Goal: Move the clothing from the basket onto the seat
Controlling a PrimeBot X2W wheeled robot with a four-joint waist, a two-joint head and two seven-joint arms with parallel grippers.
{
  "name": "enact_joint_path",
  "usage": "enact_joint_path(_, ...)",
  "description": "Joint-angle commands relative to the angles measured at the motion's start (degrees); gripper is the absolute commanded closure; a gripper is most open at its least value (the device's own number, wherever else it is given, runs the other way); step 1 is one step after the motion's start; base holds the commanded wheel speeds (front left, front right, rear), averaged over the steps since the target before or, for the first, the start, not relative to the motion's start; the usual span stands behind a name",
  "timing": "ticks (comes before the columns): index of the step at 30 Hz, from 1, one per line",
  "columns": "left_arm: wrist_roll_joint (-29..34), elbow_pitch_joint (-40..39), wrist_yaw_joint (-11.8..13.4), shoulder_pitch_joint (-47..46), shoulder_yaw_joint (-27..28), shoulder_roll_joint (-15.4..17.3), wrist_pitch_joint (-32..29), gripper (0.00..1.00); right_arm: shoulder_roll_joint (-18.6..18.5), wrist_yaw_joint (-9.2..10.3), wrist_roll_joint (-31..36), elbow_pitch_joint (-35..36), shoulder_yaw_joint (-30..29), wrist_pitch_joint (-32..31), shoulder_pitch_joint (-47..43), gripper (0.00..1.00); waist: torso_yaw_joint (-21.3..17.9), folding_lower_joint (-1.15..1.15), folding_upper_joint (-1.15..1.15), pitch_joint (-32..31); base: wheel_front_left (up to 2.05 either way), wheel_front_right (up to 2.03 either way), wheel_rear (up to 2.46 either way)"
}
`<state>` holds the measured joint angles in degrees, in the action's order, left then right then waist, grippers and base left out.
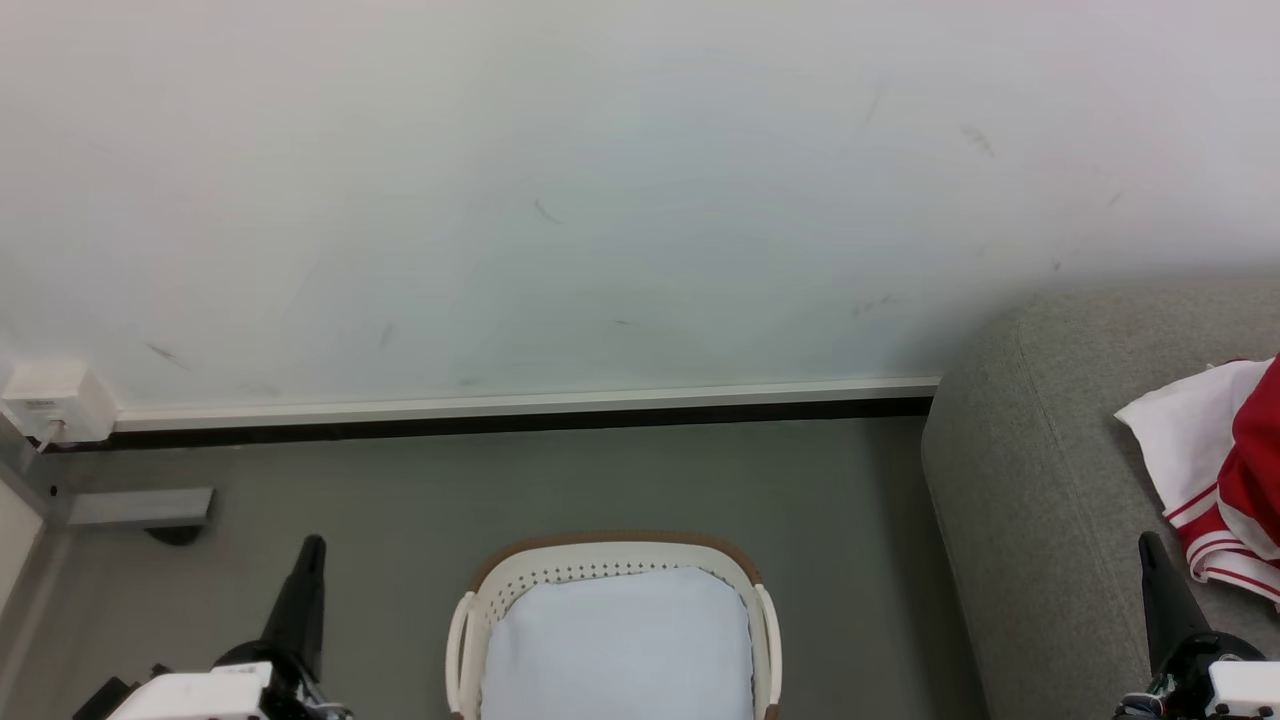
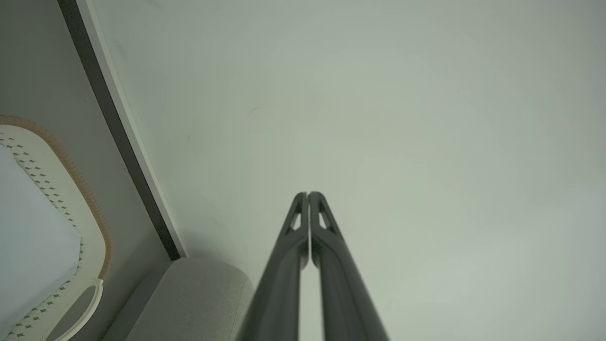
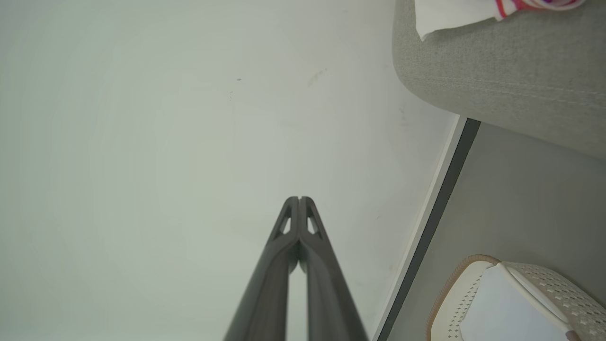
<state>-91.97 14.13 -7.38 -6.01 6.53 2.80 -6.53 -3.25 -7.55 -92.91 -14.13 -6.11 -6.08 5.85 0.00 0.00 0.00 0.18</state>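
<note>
The basket sits at the bottom centre of the head view on the grey floor. Its brown rim curves toward the wall and its pale bottom lies open to view. The seat fills the lower right of the frame, its rounded end facing the basket across a strip of floor. The clothing lies on top of the seat at the right edge of the picture, a white sleeve spread toward the centre and red cloth with stripe trim cut off by the frame.

The left pincer rises at the lower left, clenched, fingers pressed together and grasping nothing, apart from the basket's left side. The right pincer stands at the lower right, also clenched on nothing. In the frame it overlaps the seat, just left of the striped hem of the clothing. Both wrist views show each pair of fingers tip to tip, pointing at the pale wall.

A white skirting with a dark line beneath it runs across the middle of the frame. At the far left a small white box is fixed low on the wall, with a grey bar below it near the floor.
</note>
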Motion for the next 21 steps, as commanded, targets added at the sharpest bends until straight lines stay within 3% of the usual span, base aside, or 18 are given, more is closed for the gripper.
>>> enact_joint_path(1,-0.79,-0.16,-0.20,-0.46,-0.02,0.13,-0.24,1.00,0.11,0.12,0.25,0.27,-0.21,-0.38,0.54,1.00,0.00,0.00,0.00,0.00,0.00,0.00,0.00)
enact_joint_path(21,-0.79,-0.17,-0.20,-0.46,-0.01,0.13,-0.23,1.00,0.17,0.12,0.40,0.26,-0.34,-0.25,0.55,1.00,0.00,0.00,0.00,0.00,0.00,0.00,0.00)
